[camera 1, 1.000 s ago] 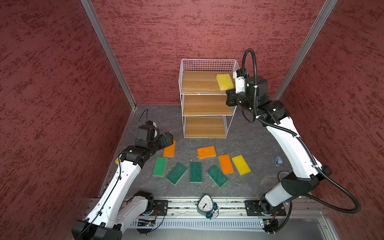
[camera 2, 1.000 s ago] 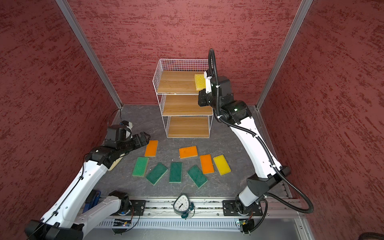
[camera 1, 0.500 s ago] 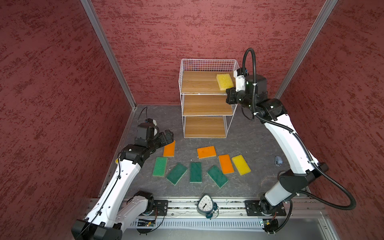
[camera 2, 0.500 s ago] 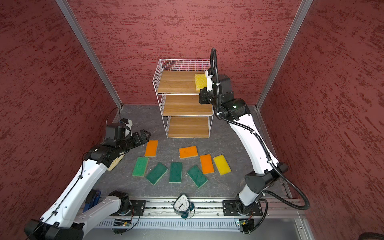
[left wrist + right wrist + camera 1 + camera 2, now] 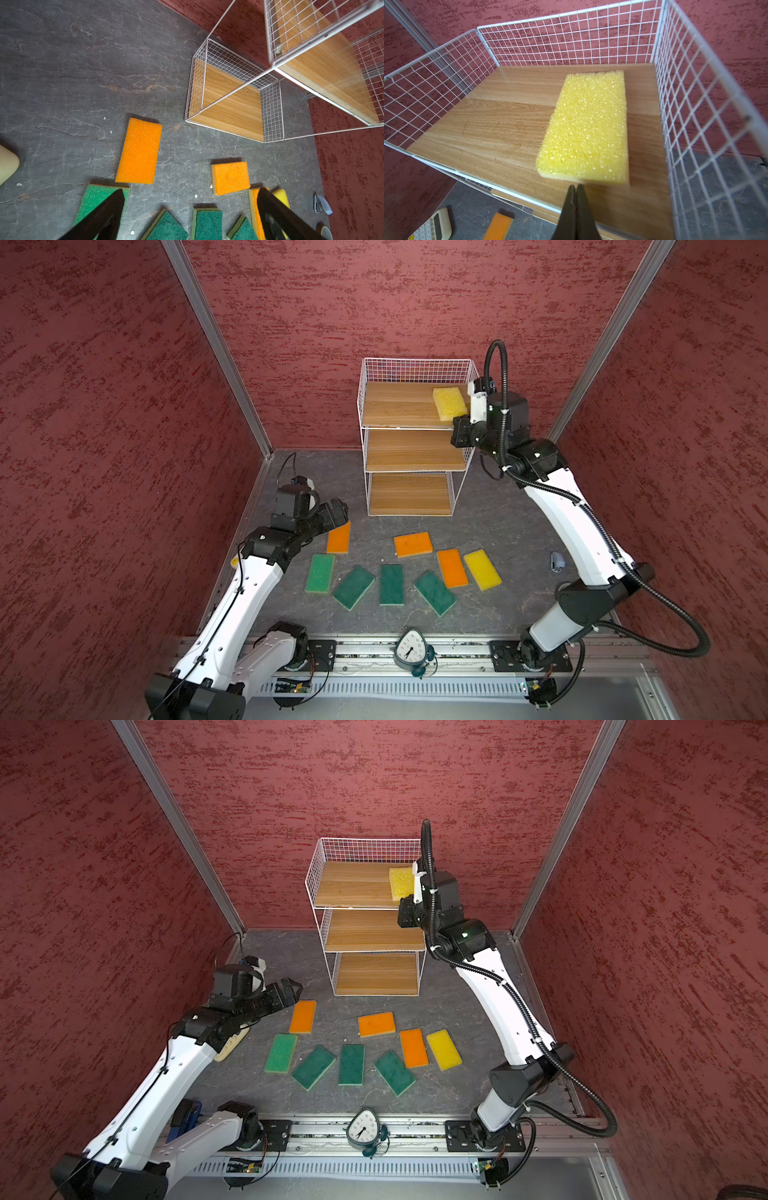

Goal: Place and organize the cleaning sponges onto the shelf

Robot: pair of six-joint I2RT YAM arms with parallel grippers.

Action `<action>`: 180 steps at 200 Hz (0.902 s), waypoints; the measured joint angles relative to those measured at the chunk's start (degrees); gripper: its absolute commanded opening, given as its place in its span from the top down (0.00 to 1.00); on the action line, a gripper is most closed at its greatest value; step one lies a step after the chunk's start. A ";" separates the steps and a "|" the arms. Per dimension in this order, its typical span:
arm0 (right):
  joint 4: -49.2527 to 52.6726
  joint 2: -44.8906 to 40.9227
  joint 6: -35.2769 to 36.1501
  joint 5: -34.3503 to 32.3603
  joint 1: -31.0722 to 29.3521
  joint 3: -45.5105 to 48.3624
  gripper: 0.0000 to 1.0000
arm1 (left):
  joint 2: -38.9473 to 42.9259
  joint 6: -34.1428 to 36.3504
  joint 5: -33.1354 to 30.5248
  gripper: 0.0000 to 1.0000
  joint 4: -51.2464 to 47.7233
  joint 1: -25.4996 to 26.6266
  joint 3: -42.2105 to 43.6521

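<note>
RIGHT ARM: raised, reaching the shelf point(image 5: 395, 406) top tier; right gripper point(image 5: 576, 188) jaws pressed together, empty, just beside yellow sponge point(image 5: 587, 128) lying flat on that tier | LEFT ARM: low, front-left of shelf; left gripper point(image 5: 191, 192) wide, empty | other sponges point(image 5: 391, 584): on desk point(image 5: 498, 510) before shelf

- left arm point(image 5: 249, 589): white shells, black joints, thin black wire point(image 5: 227, 610) along it
- right arm point(image 5: 569, 518): same white and black, thick ribbed black hose point(image 5: 504, 381) from wrist to base
- left pincer point(image 5: 191, 192): plain black tapered fingers point(image 5: 101, 216)
</note>
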State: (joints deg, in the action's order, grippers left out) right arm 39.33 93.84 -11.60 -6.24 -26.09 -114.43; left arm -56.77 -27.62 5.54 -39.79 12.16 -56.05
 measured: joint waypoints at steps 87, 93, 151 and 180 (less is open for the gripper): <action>-2.25 -0.02 -1.16 -0.44 0.00 0.55 1.00 | -0.35 0.02 0.00 0.00 0.37 0.00 0.00; -2.32 -0.02 -1.29 -0.44 0.00 0.55 1.00 | -0.35 0.00 0.00 0.00 0.42 0.00 0.00; -3.08 1.55 -1.77 -0.44 -0.24 0.15 1.00 | -0.35 0.02 -0.02 0.00 0.44 0.00 0.00; -3.96 2.67 -1.75 -0.46 -0.63 -0.66 1.00 | -0.35 0.02 -0.02 0.00 0.44 0.00 0.00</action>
State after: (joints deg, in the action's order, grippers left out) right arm 35.38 96.51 -13.34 -6.70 -26.72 -115.09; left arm -57.12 -27.59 5.52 -39.35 12.16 -56.05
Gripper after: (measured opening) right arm 0.042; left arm 0.999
